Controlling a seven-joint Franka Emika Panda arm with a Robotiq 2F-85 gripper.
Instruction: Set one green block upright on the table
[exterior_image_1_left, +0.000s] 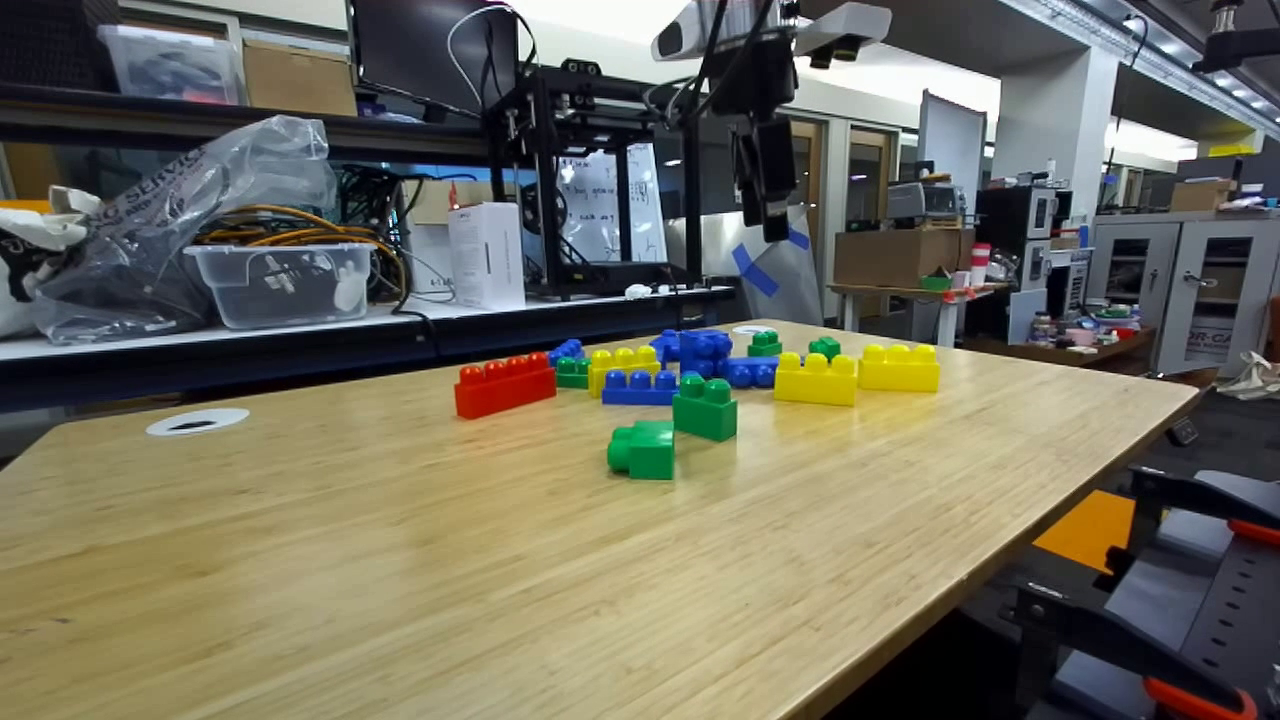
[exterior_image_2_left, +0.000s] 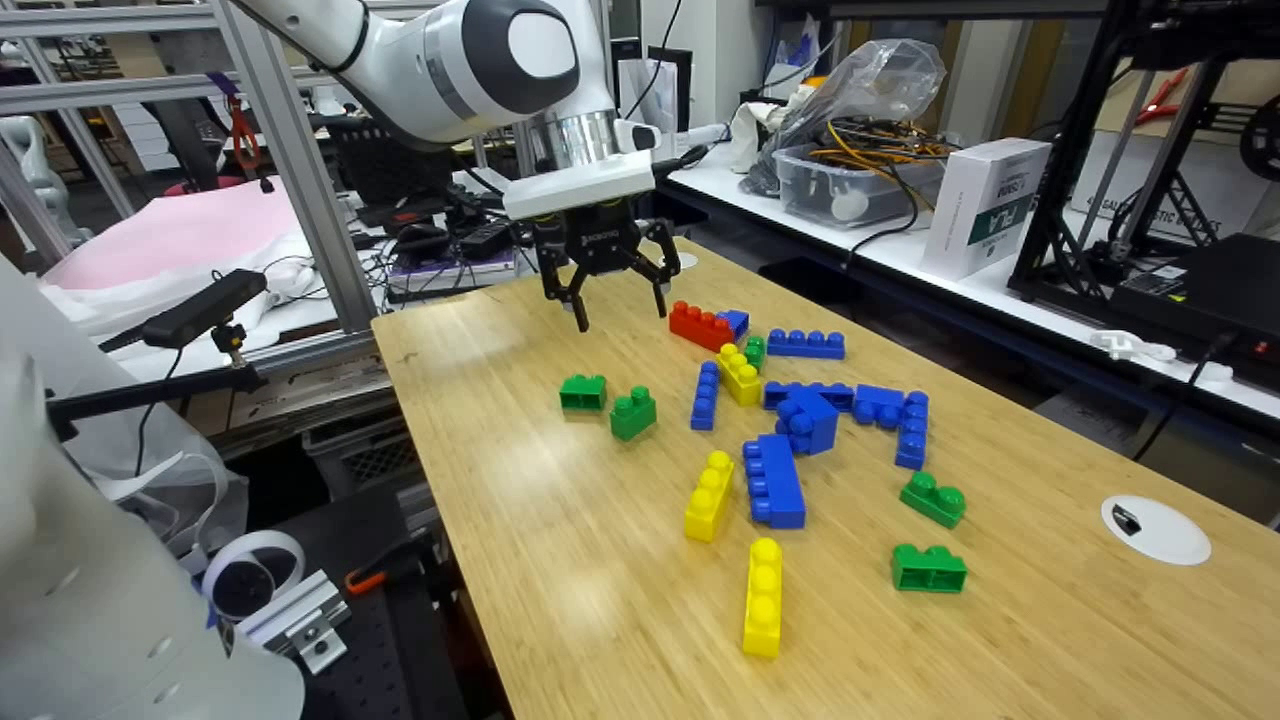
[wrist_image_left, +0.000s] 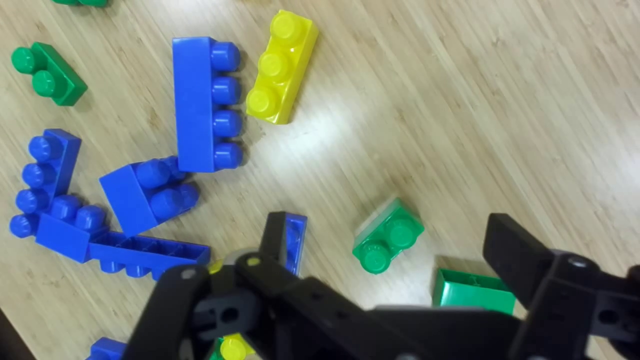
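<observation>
Several green two-stud blocks rest on the light-wood table (exterior_image_1_left: 400, 580) (exterior_image_2_left: 560, 560). One green block lies on its side, studs sideways, in both exterior views (exterior_image_1_left: 650, 452) (exterior_image_2_left: 583, 394); in the wrist view (wrist_image_left: 470, 294) its hollow underside shows and a finger partly covers it. Beside it a green block stands studs up (exterior_image_1_left: 706, 412) (exterior_image_2_left: 632, 415) (wrist_image_left: 387, 237). Farther off, another green block (exterior_image_2_left: 929, 570) lies on its side and another (exterior_image_2_left: 933, 499) stands studs up. My gripper (exterior_image_1_left: 765, 215) (exterior_image_2_left: 621, 318) (wrist_image_left: 387, 217) is open and empty, well above the table.
Blue bricks (exterior_image_2_left: 775, 482) (wrist_image_left: 194, 105) lie grouped mid-table. Yellow bricks (exterior_image_1_left: 815, 380) (exterior_image_2_left: 763, 600) and a red brick (exterior_image_1_left: 505, 387) (exterior_image_2_left: 700, 325) stand around them. Another green block (exterior_image_1_left: 573, 374) is wedged near a yellow brick. A side bench (exterior_image_1_left: 440, 330) with a 3D printer runs along the table.
</observation>
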